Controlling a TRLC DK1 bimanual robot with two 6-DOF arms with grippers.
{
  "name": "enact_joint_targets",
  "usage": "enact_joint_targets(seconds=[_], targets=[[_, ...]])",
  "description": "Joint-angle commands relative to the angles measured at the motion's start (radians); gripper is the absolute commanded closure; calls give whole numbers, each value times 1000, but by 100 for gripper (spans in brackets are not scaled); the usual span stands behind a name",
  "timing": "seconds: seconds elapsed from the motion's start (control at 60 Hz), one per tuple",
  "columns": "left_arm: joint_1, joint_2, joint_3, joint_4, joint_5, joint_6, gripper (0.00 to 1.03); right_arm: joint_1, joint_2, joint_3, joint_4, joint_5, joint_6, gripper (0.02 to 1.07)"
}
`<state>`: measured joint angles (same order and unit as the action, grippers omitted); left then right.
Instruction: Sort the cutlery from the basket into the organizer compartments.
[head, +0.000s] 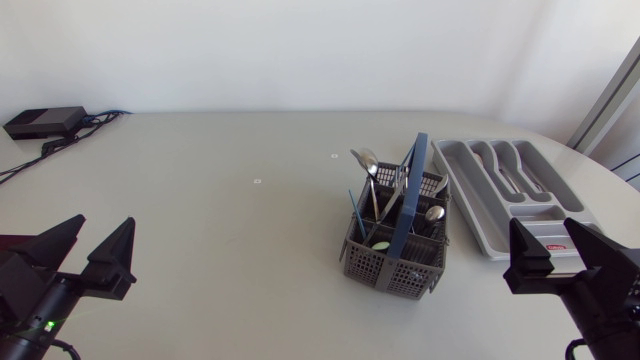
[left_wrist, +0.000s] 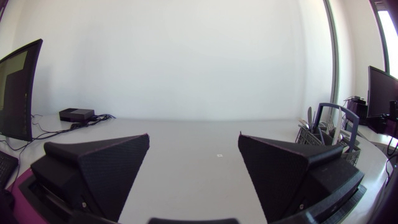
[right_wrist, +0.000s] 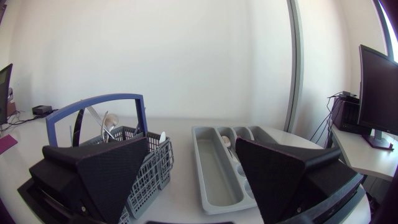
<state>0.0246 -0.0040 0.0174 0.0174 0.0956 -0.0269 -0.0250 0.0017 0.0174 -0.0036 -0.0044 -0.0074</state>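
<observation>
grey plastic basket (head: 385, 262) with a blue handle (head: 410, 190) stands on the desk (head: 220, 200), and the cutlery (head: 372, 185) is upright in it: two spoons (head: 366, 158) stick up above the rim, a third bowl shows near the far side, and some dark slim pieces lean among them. the organizer (head: 470, 195) lies just beside the basket, on the right arm's side, with its long compartments running away from the arms. some of its compartments already hold cutlery, seen from above. in the right wrist view a pale shape sits in one middle slot, and that is a piece of cutlery. so by my reading the sorting is under way, and the pieces still in the basket are left to move.

the left hand (head: 105, 222) is spread wide with nothing in it, well above the desk at its own side, well apart from the basket, which shows only at the far edge of its wrist view (left_wrist: 323, 134). the right hand (head: 543, 225) is also wide apart and holds nothing. it sits near the organizer's closest corner. in its own view the basket (right_wrist: 152, 171) stands ahead of one finger and the organizer (right_wrist: 211, 168) ahead of the gap between the fingers, neither touching it.
</observation>
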Motion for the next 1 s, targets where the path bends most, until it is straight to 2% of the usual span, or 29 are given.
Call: enact_joint_targets(seconds=[0.0, 0.267, 0.483, 0.75, 0.983], targets=[[-6, -7, -20, 1, -10, -25, 4, 7, -2, -17, -9, -5, -6, 6], [5, -10, -16, 6, -11, -44, 5, 8, -6, -17, -6, -5, -13, 6], [-18, 29, 38, 0, -11, -48, 9, 13, -6, -8, 1, 0, -14, 6], [-68, 343, 214, 21, -11, -50, 9, 40, 52, 23, 44, 15, -13, 6], [-141, 684, 404, 16, -13, -97, 9, 36, 336, 127, 160, 60, -11, 6]])
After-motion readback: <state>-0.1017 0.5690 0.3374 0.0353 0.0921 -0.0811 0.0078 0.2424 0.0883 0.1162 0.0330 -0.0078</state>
